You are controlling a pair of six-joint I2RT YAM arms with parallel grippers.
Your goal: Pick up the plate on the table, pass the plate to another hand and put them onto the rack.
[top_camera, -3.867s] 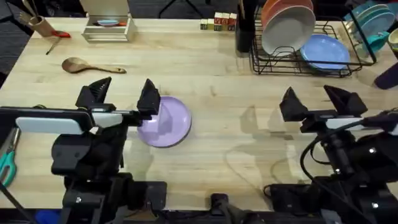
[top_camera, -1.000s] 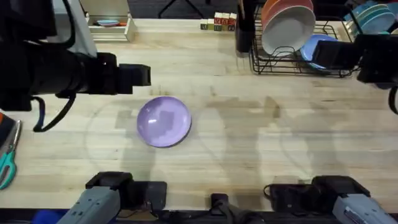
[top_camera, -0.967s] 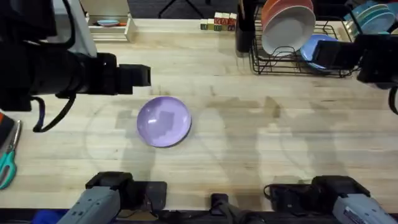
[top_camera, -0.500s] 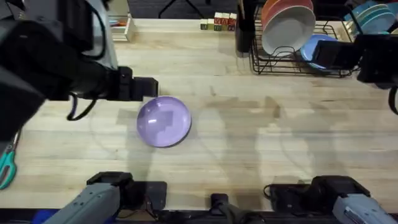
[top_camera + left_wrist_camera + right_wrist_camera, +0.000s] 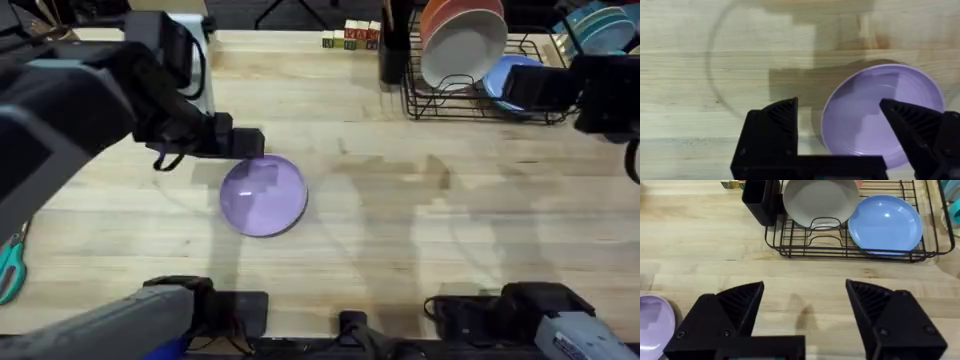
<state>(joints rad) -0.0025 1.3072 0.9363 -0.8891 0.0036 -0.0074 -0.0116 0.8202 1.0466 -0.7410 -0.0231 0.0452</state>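
A plain lavender plate (image 5: 880, 117) is seen between black fingers (image 5: 782, 117) on a pale wood-grained desk (image 5: 400, 220); a black wire rack (image 5: 840, 247) holds a light blue plate (image 5: 885, 225).

dark floor (image 5: 290, 12) beyond the far edge, even lighting

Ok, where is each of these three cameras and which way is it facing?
Overhead: above the arm bases, looking down and forward over the table; left arm looms large near the plate.
Left wrist: on the left hand, looking down at the plate; its open fingers show.
Right wrist: on the right hand, facing the rack; its open fingers show.
All three views share the plate.
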